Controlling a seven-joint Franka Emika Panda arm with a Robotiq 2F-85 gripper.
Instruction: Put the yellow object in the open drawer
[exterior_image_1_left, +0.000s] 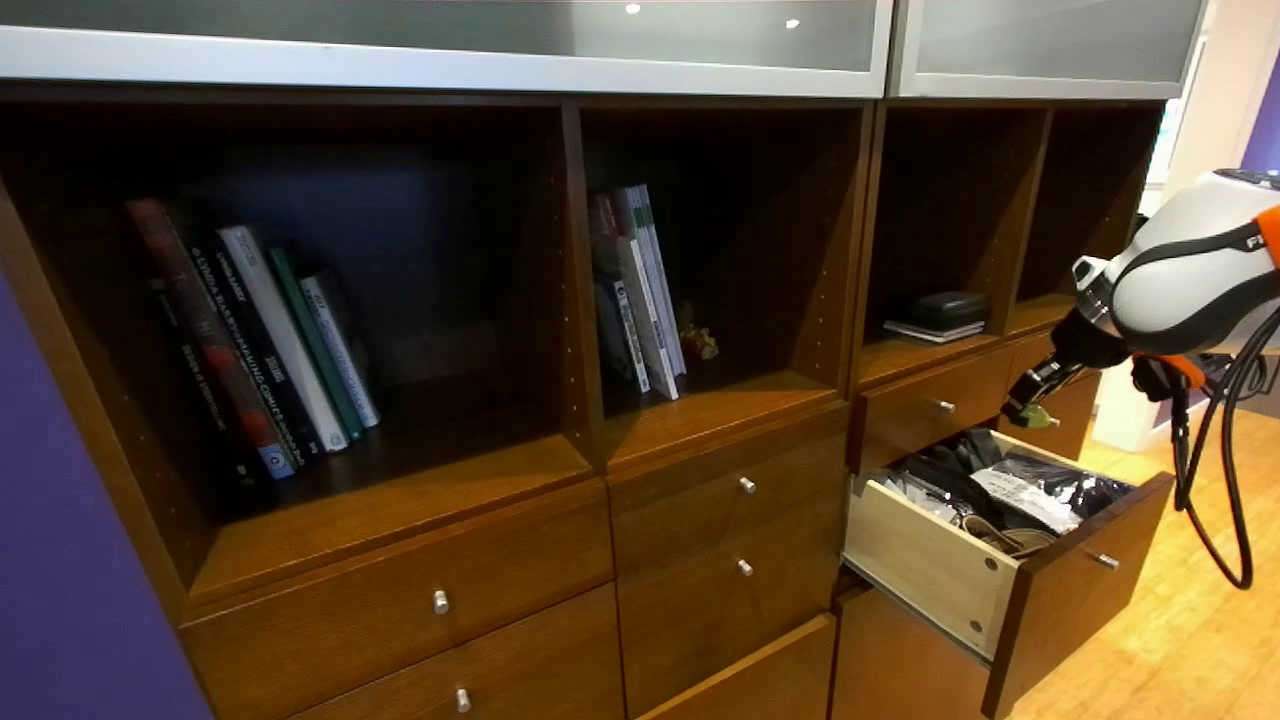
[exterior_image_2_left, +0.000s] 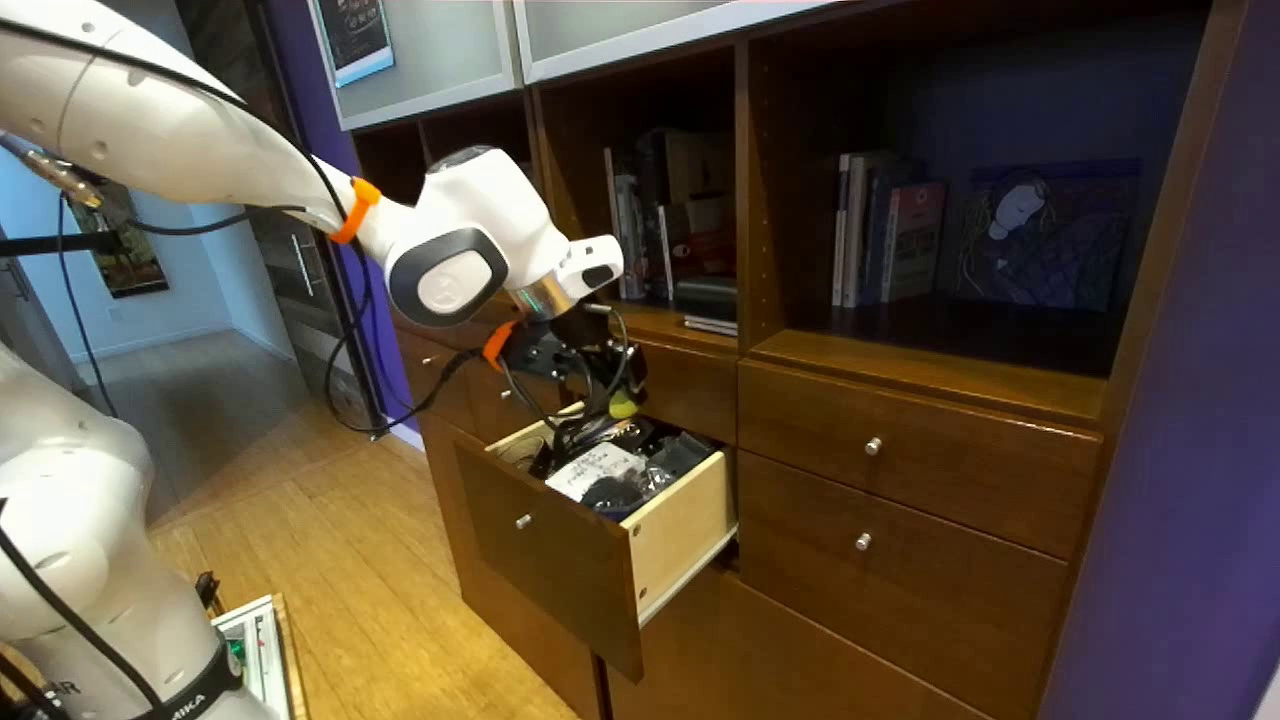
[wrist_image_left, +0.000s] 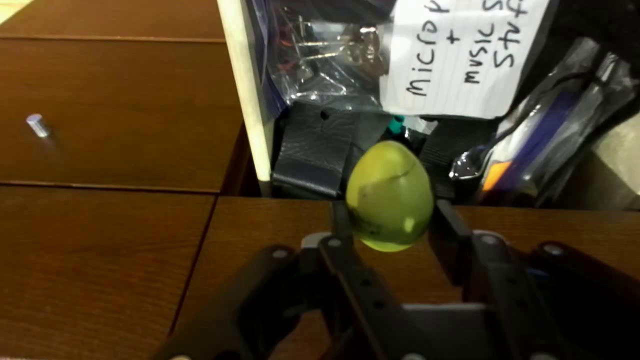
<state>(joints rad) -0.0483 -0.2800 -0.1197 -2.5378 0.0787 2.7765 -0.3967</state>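
The yellow object is a yellow-green, egg-shaped item (wrist_image_left: 390, 195) with a dark line across it. It also shows small in both exterior views (exterior_image_1_left: 1040, 418) (exterior_image_2_left: 623, 404). My gripper (wrist_image_left: 392, 220) is shut on it, one finger on each side. In an exterior view the gripper (exterior_image_1_left: 1022, 400) hangs above the rear part of the open drawer (exterior_image_1_left: 925, 550). The drawer also shows in an exterior view (exterior_image_2_left: 685, 530), with pale side panels and a reddish-brown front. In the wrist view the drawer's pale side edge (wrist_image_left: 245, 95) lies beyond the object.
The drawer holds bags, black items and a handwritten white paper label (wrist_image_left: 450, 60). A closed drawer front (exterior_image_1_left: 935, 405) stands just behind and above it. A flat black object (exterior_image_1_left: 945, 310) lies on the shelf above. Books (exterior_image_1_left: 640, 290) stand in neighbouring shelves.
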